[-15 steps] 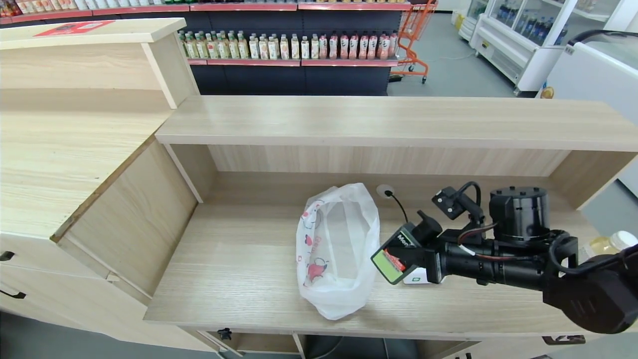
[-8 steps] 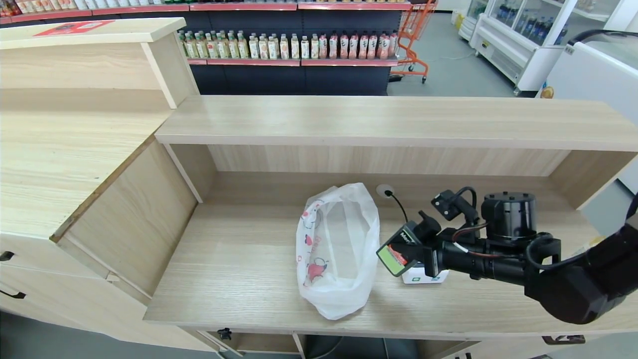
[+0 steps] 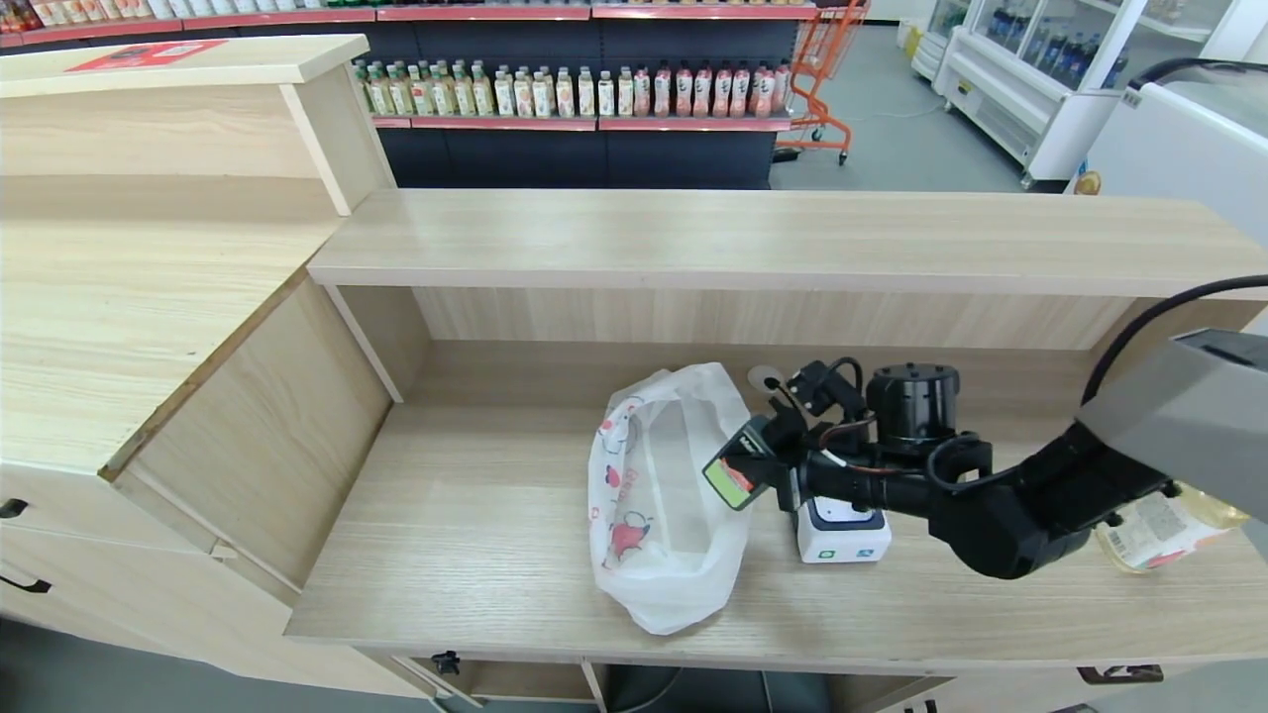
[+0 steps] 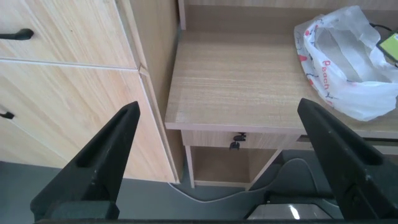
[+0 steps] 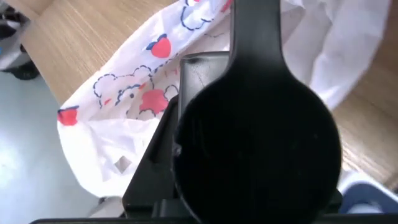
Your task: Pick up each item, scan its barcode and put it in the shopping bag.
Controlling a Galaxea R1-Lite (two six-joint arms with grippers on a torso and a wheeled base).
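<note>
Right of centre in the head view, the right gripper point(image 3: 765, 463) is pinched onto a small dark box with a green face and a red mark point(image 3: 730, 479). It holds the box tilted, green face turned toward the lower left of the frame, at the right-hand rim of a white translucent plastic shopping bag printed with red hearts and blue cartoon outlines point(image 3: 664, 525). The box overlaps the bag's edge in that view (whether it touches the plastic I cannot tell). The shopping bag sits in the middle of the frame on the pale wood-grain counter point(image 3: 475, 535), its opening gaping toward the camera. Just right of it, under the right arm's wrist, stands a small white cube-shaped scanner point(image 3: 844, 533). At the far right edge of the frame a clear plastic bottle of yellowish liquid with a white label point(image 3: 1159, 530) rests on the counter, partly hidden by the arm. From the right wrist, the bag's printed plastic point(image 5: 137, 93) lies close beyond the gripper's dark body. From the left wrist, the left gripper point(image 4: 217, 118) has its two dark fingers point(image 4: 106, 155) spread wide apart (it hangs off the counter's front edge, beside a pale wooden drawer cabinet with black handles point(image 4: 62, 81)). The bag point(image 4: 348, 62) and the box's green face point(image 4: 390, 46) show farther off.
</note>
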